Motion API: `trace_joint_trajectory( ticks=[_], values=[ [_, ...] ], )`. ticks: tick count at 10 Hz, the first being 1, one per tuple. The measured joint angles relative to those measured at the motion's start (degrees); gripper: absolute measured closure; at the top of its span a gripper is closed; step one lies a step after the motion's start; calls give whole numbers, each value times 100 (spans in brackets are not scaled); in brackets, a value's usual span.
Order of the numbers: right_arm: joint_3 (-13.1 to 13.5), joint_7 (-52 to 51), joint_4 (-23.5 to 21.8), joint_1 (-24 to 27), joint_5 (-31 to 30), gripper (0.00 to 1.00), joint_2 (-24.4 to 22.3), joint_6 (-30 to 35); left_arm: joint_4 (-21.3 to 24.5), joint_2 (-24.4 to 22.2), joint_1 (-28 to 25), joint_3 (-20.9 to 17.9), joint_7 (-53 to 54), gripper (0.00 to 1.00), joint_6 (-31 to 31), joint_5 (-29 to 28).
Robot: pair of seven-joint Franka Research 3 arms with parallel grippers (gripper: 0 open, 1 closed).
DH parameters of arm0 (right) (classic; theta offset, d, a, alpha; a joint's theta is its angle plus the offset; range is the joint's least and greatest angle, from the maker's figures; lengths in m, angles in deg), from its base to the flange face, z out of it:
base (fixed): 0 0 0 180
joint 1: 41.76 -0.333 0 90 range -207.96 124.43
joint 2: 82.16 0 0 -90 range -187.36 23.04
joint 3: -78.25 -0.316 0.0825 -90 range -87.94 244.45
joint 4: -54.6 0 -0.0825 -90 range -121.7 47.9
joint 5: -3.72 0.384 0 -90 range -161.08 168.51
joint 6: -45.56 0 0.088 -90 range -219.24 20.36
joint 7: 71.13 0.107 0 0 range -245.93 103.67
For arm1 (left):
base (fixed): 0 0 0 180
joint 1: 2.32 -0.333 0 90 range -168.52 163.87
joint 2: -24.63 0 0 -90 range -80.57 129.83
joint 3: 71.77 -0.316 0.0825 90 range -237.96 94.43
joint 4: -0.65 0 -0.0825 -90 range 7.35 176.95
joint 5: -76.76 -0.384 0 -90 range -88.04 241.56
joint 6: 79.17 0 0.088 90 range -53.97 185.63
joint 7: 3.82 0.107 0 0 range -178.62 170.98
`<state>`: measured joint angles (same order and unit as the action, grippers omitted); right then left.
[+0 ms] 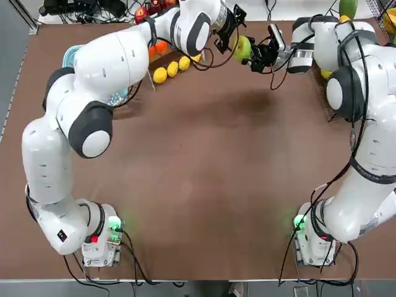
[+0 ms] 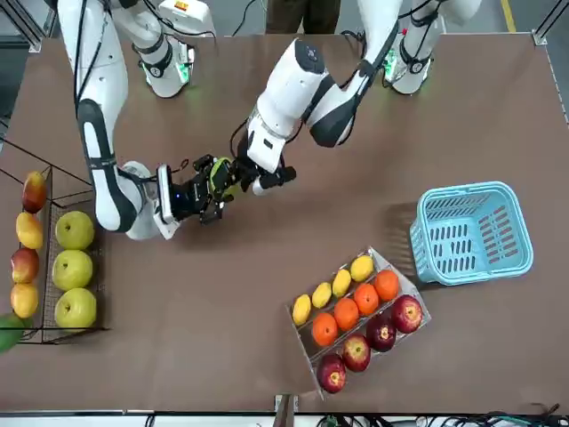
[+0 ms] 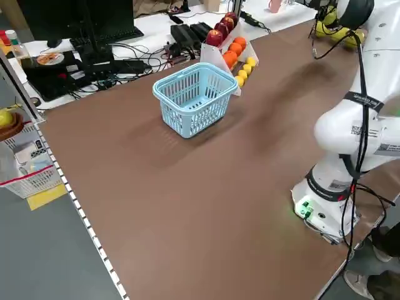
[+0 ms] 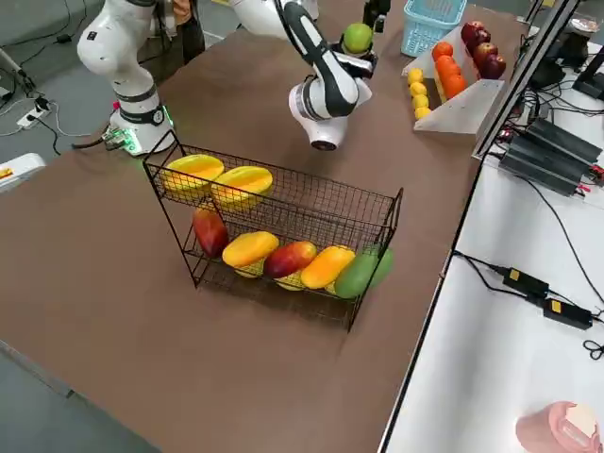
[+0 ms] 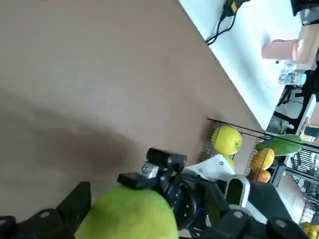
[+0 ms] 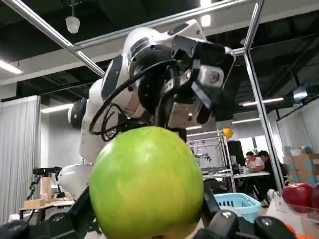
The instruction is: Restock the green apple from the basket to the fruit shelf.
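The green apple [image 1: 242, 47] hangs in the air over the far middle of the table, between the two grippers. My right gripper [image 1: 255, 54] is shut on it, and the right wrist view shows the green apple [image 6: 147, 181] filling the space between its fingers. My left gripper [image 1: 235, 38] stands open around the apple from the other side, its fingers spread wider than the fruit [image 5: 132, 214]. The light blue basket [image 2: 471, 233] sits at the far left of the table, and nothing shows inside it. The black wire fruit shelf [image 2: 44, 258] stands at the far right.
The shelf holds three green apples [image 2: 76, 269] on one tier and mangoes [image 4: 250, 247] on the others. A white-sided slanted stand [image 2: 356, 311] of lemons, oranges and red apples stands beside the basket. Bare brown tabletop [image 1: 204, 185] lies between the arm bases.
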<state>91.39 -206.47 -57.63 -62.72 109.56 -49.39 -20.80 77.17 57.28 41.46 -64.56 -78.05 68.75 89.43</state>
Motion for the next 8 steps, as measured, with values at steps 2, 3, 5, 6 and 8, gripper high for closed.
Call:
trace_joint_trajectory(
  ticks=[2,3,5,6,8],
  values=[
    [42,249,-4,34,-1,13,0,105,-101,-303,-151,-20,16,0,-778,-2],
    [89,356,6,89,-1,13,-1,144,-119,-521,-337,-25,137,0,-1296,-3],
    [159,685,106,285,-2,13,-13,225,-109,-945,-913,-27,583,0,-2379,-3],
    [221,909,217,389,-3,13,-27,271,-91,-1122,-1272,-28,894,0,-2872,-3],
    [406,1355,538,628,-252,13,-62,344,93,-1447,-2025,-39,1556,0,-3579,-25]
  ],
)
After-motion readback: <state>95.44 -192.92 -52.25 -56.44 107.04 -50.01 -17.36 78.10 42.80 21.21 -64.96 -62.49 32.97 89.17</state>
